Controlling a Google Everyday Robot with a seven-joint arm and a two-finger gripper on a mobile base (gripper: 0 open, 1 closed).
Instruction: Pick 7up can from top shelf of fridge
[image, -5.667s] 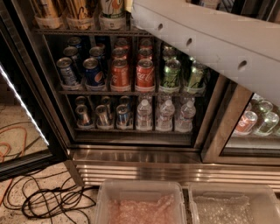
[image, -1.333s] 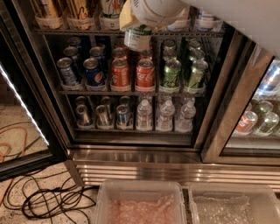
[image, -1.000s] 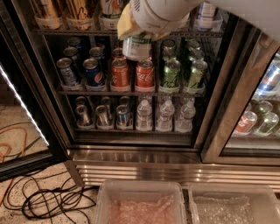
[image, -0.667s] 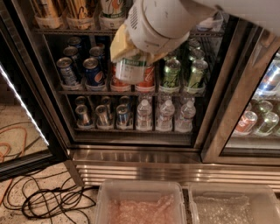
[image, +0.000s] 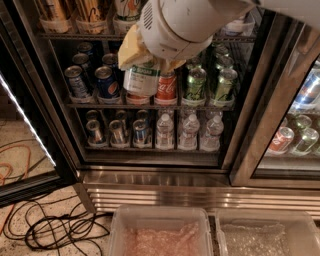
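**Can in the grip, now bring it out clean**

From where I stand, the tool (image: 150, 62) hangs in front of the open fridge (image: 155, 180), its yellowish pads (image: 131, 49) clenched around the upper part of the 7up can (image: 142, 80). The can hangs just beneath the tool, close to upright, well below the top shelf (image: 75, 36) that runs across above and to the left of the tool. It looks to be out in front of the middle rack rather than resting on anything.

So the pick seems largely made, and what is left is to carry the can away without a knock. The tight spot is directly behind and just right of the tool: a red cola can (image: 166, 87) sits almost against the 7up can as I see it, with the green cans (image: 196, 82) further right and the blue cola cans (image: 106, 81) to the left. A straight pull back toward the room, with no sideways swing, looks the safest line.

The grip should be firm all the way out, since the pads hold only the can's top and its weight hangs below. Tilting it would invite a slip. The steel door post (image: 272, 107) off to the right is the other thing to stay wide of.
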